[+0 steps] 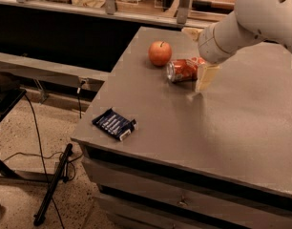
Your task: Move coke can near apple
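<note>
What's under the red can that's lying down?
Just the grey table. The coke can lies on its side there, beside the apple. The gripper covers the can's other end, so underneath there is hidden.

Grey table (222, 123) with apple (160, 53), coke can (182, 70), blue packet (114, 123); hand (199, 70) at can.

Grey table (208, 128) on speckled floor (60, 116)

A red-orange coke can (182, 70) with white lettering lies on its side on the grey table (222, 128), its silver top rim turned toward the table's left edge. Just beside it, a round red-orange apple (160, 53) sits upright, short dark stem pointing up. The gripper (202, 71) is at the can's bottom end.
</note>
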`<action>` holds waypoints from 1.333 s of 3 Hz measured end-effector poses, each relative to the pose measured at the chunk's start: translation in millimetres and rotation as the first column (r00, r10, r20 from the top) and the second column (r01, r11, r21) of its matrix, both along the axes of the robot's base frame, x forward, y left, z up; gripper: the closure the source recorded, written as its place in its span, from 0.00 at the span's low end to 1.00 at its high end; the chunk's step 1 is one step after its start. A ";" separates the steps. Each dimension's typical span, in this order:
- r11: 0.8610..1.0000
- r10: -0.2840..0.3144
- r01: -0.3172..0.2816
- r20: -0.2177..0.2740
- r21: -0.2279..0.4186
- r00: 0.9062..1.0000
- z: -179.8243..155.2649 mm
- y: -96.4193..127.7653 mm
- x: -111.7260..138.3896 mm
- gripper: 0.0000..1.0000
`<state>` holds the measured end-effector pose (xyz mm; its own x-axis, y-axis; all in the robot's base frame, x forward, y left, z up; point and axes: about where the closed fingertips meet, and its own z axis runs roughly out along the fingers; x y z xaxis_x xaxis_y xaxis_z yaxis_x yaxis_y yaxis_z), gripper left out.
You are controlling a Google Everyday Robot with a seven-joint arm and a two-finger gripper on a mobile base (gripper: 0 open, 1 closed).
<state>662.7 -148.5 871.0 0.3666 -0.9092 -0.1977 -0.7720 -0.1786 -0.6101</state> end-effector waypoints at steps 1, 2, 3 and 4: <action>1.000 0.000 0.000 0.000 0.000 1.000 -0.1 0.1 0.0 0.00; 0.995 -0.031 0.034 -0.034 0.097 0.999 14.9 -9.3 1.8 0.00; 0.981 -0.096 0.103 -0.050 0.163 0.994 49.0 -32.2 1.1 0.00; 0.958 -0.179 0.186 -0.054 0.217 0.982 76.8 -54.2 -6.1 0.00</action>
